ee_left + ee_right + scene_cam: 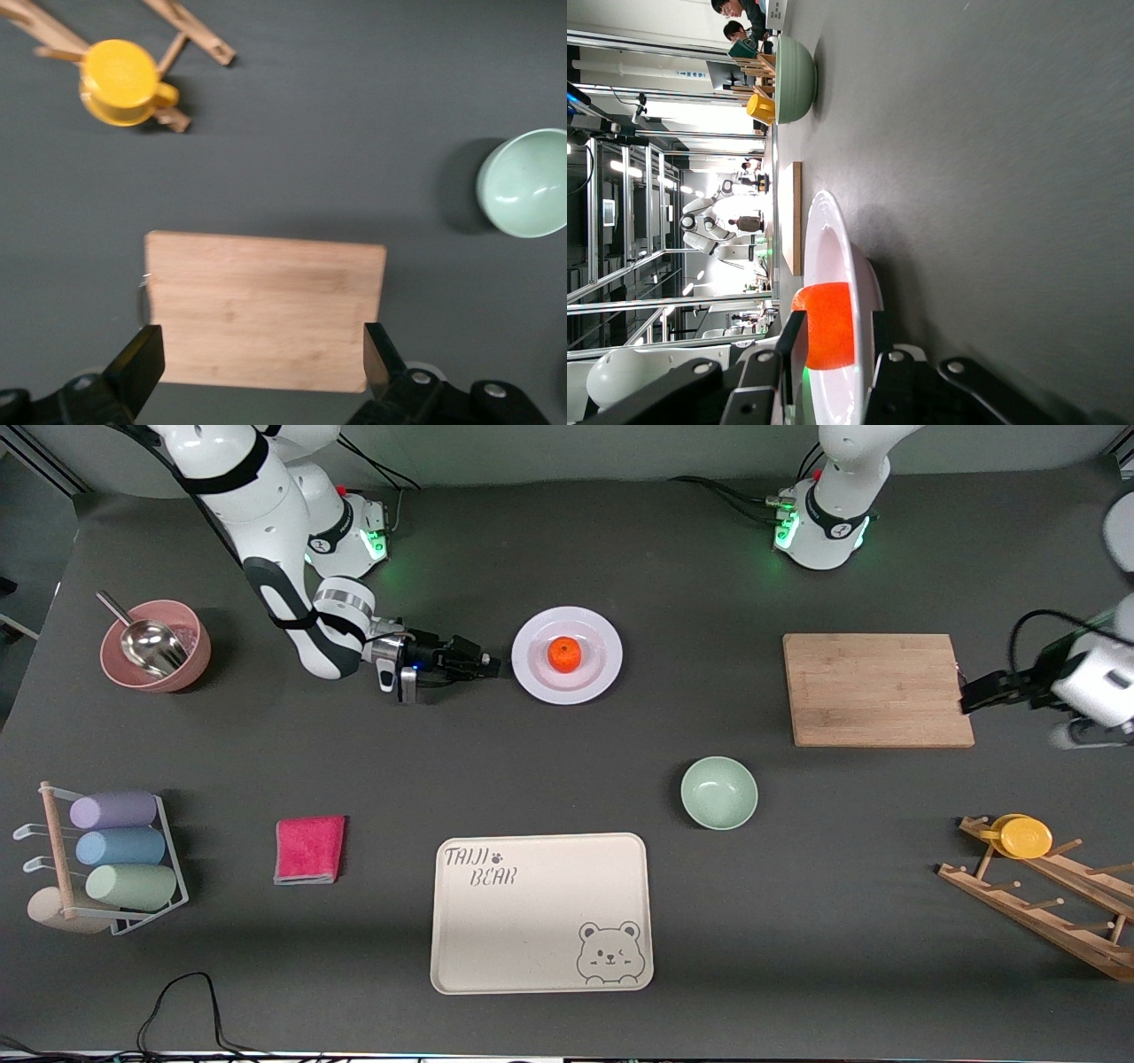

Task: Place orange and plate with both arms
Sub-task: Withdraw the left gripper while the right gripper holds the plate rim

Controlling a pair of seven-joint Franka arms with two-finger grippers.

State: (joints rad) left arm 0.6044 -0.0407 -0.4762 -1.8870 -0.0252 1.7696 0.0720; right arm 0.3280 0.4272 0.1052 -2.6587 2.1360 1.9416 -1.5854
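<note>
**Mia:** On the middle of the dark table sits the plate, and the orange rests right in it.

**Ben:** Where is the right gripper?

**Mia:** Down low, lying flat, at the edge of the plate on the side toward the right arm's end of the table. In the right wrist view its fingers sit part open just short of the plate's rim, not yet closed on it (the orange shows just past them).

**Ben:** And the left gripper?

**Mia:** It moves through the air over the end of the wooden board nearest the left arm's end of the table. Its fingers are spread wide with nothing between them.

**Ben:** What else is there?

**Mia:** A green bowl sits nearer the camera than the plate, and a cream bear tray is nearer still. A yellow cup hangs on a wooden rack.
</note>
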